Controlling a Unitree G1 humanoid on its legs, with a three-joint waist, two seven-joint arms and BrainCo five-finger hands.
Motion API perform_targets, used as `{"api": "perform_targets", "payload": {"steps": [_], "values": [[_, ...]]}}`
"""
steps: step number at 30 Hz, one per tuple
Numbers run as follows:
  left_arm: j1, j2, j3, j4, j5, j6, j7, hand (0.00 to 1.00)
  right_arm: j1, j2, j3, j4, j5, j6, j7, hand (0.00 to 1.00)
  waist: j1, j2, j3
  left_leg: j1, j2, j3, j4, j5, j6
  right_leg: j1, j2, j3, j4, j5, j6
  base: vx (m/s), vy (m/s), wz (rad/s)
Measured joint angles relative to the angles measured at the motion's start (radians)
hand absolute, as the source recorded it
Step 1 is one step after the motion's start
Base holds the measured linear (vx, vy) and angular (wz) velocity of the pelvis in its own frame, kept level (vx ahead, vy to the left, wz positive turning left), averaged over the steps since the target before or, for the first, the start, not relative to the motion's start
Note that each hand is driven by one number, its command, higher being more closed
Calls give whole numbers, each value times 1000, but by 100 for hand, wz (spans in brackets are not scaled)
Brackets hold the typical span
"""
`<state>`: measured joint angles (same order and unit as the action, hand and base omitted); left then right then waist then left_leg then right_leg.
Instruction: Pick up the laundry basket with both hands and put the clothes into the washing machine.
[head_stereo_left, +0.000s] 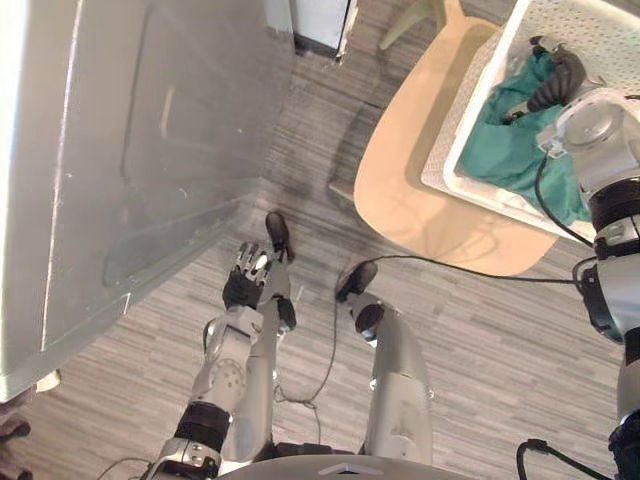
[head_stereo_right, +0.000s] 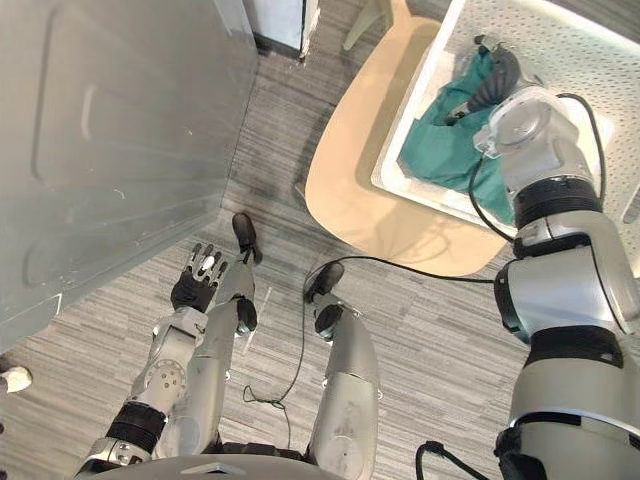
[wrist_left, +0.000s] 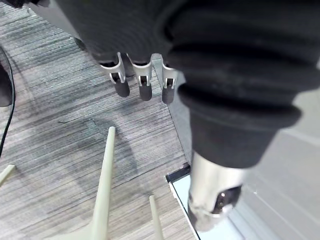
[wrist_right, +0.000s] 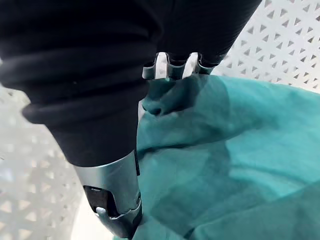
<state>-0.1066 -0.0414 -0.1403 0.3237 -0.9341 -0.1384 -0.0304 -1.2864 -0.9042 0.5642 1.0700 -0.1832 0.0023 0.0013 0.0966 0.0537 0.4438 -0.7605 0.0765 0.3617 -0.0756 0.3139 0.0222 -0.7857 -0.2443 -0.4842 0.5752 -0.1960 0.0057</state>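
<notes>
We have the right hand (head_stereo_left: 548, 85) inside the laundry basket (head_stereo_left: 600, 30), on the teal clothes (head_stereo_left: 510, 140) lying just beneath it, its grip impossible to tell, while the left hand (head_stereo_left: 247, 275) hangs slack and released, well apart from both, so the right is nearer.

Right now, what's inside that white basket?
The basket holds teal clothes, with the right hand reaching into them. Anything beneath the cloth is covered.
</notes>
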Motion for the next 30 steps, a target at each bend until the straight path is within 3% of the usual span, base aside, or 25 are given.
{"api": "perform_targets", "payload": {"steps": [5,6,12,19,27,30], "values": [[2,-16,-60,-42,-26,1,-30,0,-20,-22,64,24,21,-12,14,0,0,1,-1,-26,0,-3,0,1,-14,-35,-6,0,20,-15,-9,47,28,3],[2,-16,-77,-44,-27,3,-41,0,-22,-22,65,34,24,-21,17,100,2,1,-1,-28,0,-3,0,0,-15,-38,-7,0,21,-16,-11,31,32,0],[3,-16,-105,-74,-44,13,-57,0,-18,-42,78,51,106,-21,65,100,11,2,-6,-31,1,1,4,-8,-12,-39,-7,2,19,-16,-11,29,34,0],[3,-17,-106,-75,-44,14,-70,0,65,-4,43,92,270,-25,77,100,24,3,-85,-31,3,-1,5,0,-18,-39,-2,2,24,-17,-12,46,20,0],[3,-17,-104,-79,-45,7,-62,0,190,73,-159,37,484,-30,4,100,29,4,-90,1,14,-7,45,-7,-29,12,0,-1,22,-19,-15,9,1,0],[4,-16,-105,-85,-46,7,-61,0,235,109,-237,-17,569,-38,-10,100,26,4,-90,8,18,-8,68,-19,-14,31,0,-2,23,-19,-15,0,0,0]]}}
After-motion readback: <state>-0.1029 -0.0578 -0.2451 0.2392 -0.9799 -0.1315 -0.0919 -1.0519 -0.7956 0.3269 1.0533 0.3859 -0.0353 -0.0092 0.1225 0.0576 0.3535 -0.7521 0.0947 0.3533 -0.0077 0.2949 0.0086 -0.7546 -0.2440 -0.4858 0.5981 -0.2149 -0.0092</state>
